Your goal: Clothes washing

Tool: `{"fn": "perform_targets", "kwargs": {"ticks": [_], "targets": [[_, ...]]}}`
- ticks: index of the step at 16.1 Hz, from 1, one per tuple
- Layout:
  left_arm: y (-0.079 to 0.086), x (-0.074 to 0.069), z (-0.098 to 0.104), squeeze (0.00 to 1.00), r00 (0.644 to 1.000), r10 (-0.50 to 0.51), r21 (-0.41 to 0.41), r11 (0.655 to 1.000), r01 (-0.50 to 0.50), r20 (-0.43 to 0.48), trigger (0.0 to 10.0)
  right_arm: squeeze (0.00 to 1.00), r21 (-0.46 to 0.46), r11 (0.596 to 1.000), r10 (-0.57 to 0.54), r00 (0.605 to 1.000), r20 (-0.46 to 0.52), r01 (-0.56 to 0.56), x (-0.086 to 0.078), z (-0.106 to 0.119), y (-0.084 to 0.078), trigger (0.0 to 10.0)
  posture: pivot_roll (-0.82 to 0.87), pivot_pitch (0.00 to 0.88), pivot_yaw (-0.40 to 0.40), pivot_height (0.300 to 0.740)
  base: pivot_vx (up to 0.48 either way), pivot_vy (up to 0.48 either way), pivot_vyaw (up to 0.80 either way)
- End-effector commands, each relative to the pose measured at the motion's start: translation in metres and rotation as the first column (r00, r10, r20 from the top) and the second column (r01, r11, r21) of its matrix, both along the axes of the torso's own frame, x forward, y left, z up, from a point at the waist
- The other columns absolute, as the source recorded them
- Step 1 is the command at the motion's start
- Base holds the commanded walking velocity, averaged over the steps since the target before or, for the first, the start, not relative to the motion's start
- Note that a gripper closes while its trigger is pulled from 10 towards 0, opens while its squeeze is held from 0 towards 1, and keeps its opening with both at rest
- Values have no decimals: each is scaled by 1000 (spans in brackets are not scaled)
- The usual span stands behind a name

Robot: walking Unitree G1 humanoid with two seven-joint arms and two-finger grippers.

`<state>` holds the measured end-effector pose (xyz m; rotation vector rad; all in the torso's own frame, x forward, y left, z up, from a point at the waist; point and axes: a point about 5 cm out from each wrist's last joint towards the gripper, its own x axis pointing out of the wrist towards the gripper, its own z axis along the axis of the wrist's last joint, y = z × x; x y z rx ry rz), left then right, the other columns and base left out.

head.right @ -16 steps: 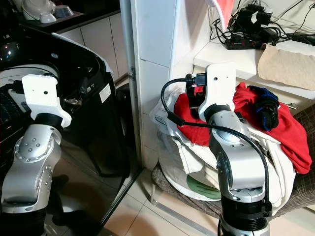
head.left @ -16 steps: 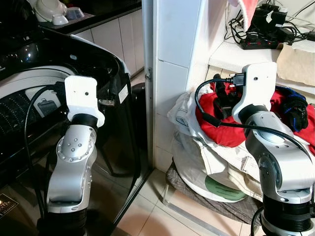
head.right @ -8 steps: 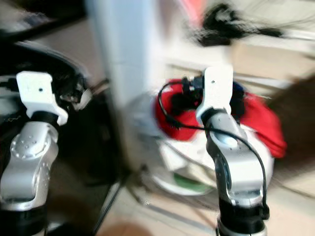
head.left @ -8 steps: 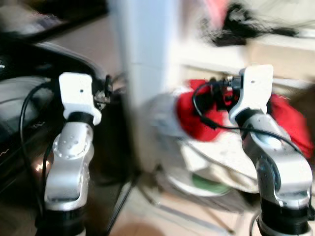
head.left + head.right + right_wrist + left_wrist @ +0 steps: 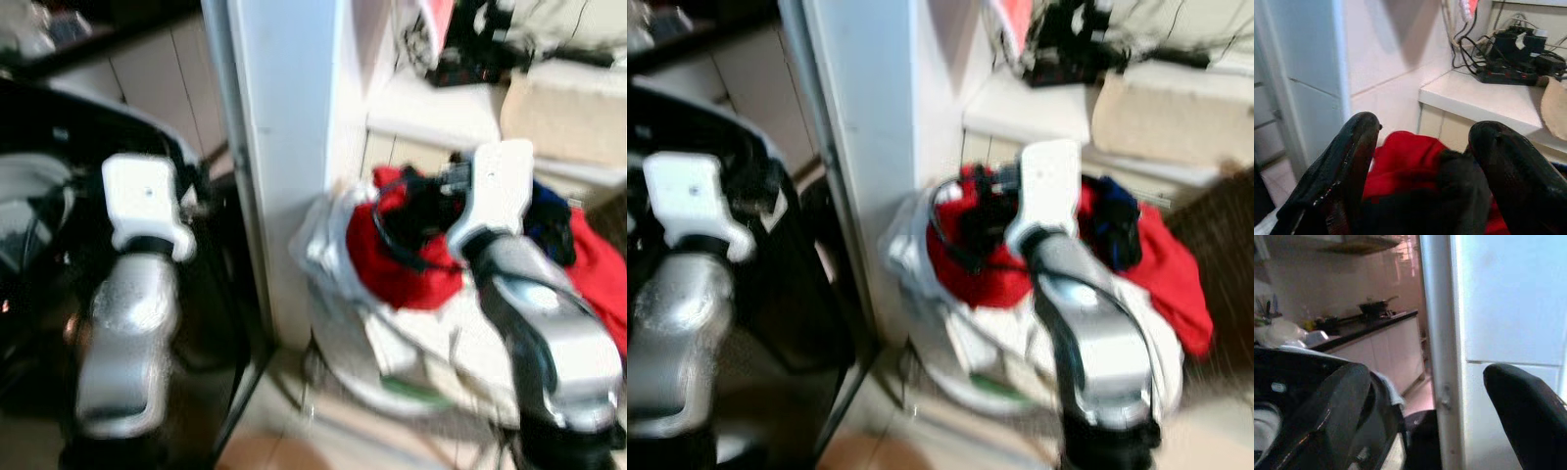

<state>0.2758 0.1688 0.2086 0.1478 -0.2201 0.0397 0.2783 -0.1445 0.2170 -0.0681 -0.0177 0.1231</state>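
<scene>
A heap of laundry lies in a white bag (image 5: 392, 338) on a cushioned seat right of a white pillar: a red garment (image 5: 402, 264) on top, a dark blue one (image 5: 549, 220) behind it. My right gripper (image 5: 1425, 127) hangs just over the heap, open, with the red garment (image 5: 1405, 156) and a dark cloth (image 5: 1464, 191) showing between its fingers (image 5: 1352, 161). The black washing machine (image 5: 59, 137) stands at the left. My left gripper (image 5: 1425, 382) is held up beside its rim (image 5: 1312, 367), open and holding nothing.
The white tiled pillar (image 5: 284, 147) separates the washer from the laundry. Behind the heap a white shelf (image 5: 441, 103) carries a power strip with cables (image 5: 470, 54) and a beige cloth (image 5: 563, 103). A kitchen counter (image 5: 1366, 325) runs beyond the washer. Tiled floor (image 5: 265, 441) lies in front.
The whole picture has shifted and stays blurred, so the camera has moved. Both arms keep much the same raised pose, the right one still at the red garment.
</scene>
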Motion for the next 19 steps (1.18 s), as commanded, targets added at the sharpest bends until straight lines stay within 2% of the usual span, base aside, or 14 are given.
{"fn": "perform_targets", "kwargs": {"ticks": [1, 5, 9, 10, 11, 14, 15, 17, 19], "targets": [[8, -4, 3, 0, 1000, 27, 3, 1000, -27, 11, 10000, 0, 11, 1000, 28, 999, 33, -28, -3, 8, 6, 10000, -43, 0, 6, 740, 0, 0, 0], [9, -5, 1, 0, 1000, 27, 7, 1000, -27, -4, 10000, 0, 17, 1000, 20, 999, 24, -21, -10, 7, 7, 10000, -51, 16, 17, 740, 0, 0, 0], [6, -4, 5, 0, 999, -51, 29, 998, 51, 8, 10000, 0, 6, 1000, -30, 999, 27, 30, -7, 13, 1, 10000, -52, 15, 18, 740, 0, 0, 0], [6, -3, 5, 0, 997, -75, 28, 997, 75, 3, 10000, 278, -4, 999, -50, 998, 22, 50, -4, 14, -2, 10000, -53, 13, 17, 740, 0, 0, 0], [6, -1, 7, 0, 995, -95, 28, 995, 95, 7, 10000, 988, -8, 999, -52, 998, 24, 52, -1, 16, -4, 10000, -55, 12, 17, 740, 0, 0, 0], [5, 2, 11, 0, 988, -153, 52, 987, 153, 2, 10000, 1000, -39, 997, -66, 998, 17, 67, 8, 21, -8, 10000, -54, 8, 14, 740, 0, 0, 0], [4, 2, 14, 0, 973, -233, 58, 971, 233, -8, 10000, 1000, -46, 995, -86, 996, -27, 85, 15, 22, -11, 10000, -52, 6, 12, 740, 0, 0, 0], [-2, -6, 17, 0, 920, -390, 58, 919, 391, -21, 10000, 1000, -39, 997, -73, 995, -75, 70, 21, 17, -10, 10000, -51, 5, 12, 740, 0, 0, 0], [-1, -14, 19, 0, 860, -507, 51, 859, 509, -49, 10000, 1000, -16, 999, -53, 992, -117, 51, 30, 8, -9, 10000, -48, 2, 12, 740, 0, 0, 0]]}}
